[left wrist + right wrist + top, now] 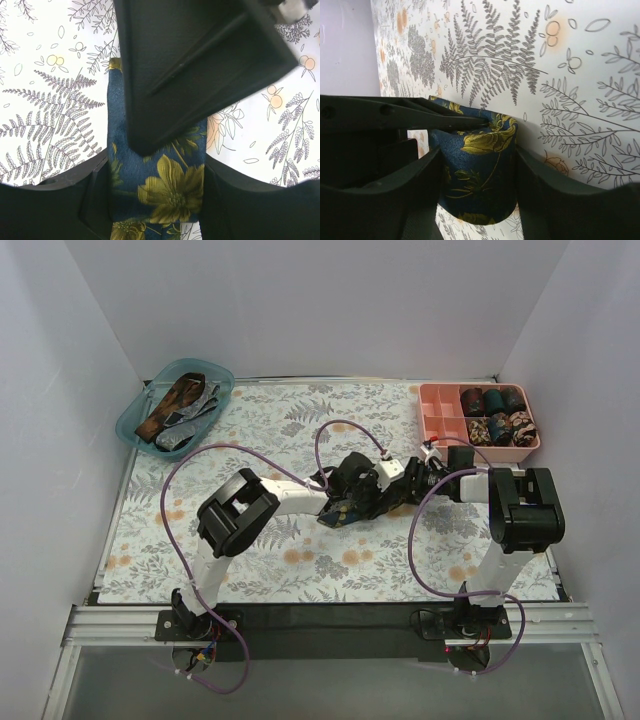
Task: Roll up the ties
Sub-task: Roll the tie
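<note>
Navy tie with yellow flowers [480, 170] at centre of fern-print counter [250, 430], partly rolled, satin sheen, left gripper [155, 200] clamped across its flat strip, right gripper [477, 185] clamped on the coiled end, both meeting mid-counter.

Inspection | text, labels, brands, numbers, signs: none legible in any of the three views | nothing to record
</note>
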Robot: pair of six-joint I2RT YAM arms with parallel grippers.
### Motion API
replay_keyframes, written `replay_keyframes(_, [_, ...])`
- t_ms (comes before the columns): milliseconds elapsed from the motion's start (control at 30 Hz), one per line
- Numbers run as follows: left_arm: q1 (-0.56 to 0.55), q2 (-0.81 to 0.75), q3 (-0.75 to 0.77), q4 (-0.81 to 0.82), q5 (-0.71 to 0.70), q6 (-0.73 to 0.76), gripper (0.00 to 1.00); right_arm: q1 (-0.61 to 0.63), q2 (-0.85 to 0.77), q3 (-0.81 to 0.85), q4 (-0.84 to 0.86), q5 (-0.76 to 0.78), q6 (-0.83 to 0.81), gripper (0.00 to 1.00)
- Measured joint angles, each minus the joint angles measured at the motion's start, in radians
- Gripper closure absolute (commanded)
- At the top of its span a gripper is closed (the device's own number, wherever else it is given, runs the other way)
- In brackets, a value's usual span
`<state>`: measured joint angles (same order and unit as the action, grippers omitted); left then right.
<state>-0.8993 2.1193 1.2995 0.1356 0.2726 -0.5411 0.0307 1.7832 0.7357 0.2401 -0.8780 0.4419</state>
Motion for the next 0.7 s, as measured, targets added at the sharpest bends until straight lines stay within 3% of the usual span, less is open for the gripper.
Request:
replay_keyframes(100, [-0.002,0.000,-0.002,0.005,-0.006,-0.010,0.51,0.003,0.011,-0.006,0.009,0.007,-0.002,0.64])
replay_keyframes(133, [-0.002,0.000,-0.003,0.007,-0.007,-0.014,0.51,0.003,0.012,-0.010,0.011,0.008,-0.002,0.81])
replay_keyframes(167, [-0.002,0.000,-0.003,0.008,-0.008,-0.018,0.50,0.003,0.012,-0.014,0.015,0.007,-0.006,0.90])
replay_keyframes(233, [-0.002,0.000,-0.003,0.008,-0.010,-0.024,0.46,0.003,0.012,-0.015,0.018,0.007,-0.005,0.99])
replay_keyframes(367, [-0.008,-0.005,-0.006,0.008,-0.013,-0.039,0.31,0.004,0.005,-0.017,0.013,0.017,-0.016,0.99])
replay_keyframes(400, [-0.012,-0.010,-0.009,0.005,-0.014,-0.041,0.22,0.007,-0.002,-0.017,0.002,0.026,-0.023,0.99])
replay_keyframes(467, [-0.018,-0.021,-0.016,-0.003,-0.019,-0.049,0.17,0.013,-0.022,-0.014,-0.023,0.051,-0.049,0.99])
replay_keyframes(700, [0.004,-0.154,-0.132,-0.100,-0.047,-0.098,0.16,0.052,-0.102,0.082,-0.261,0.240,-0.179,0.99])
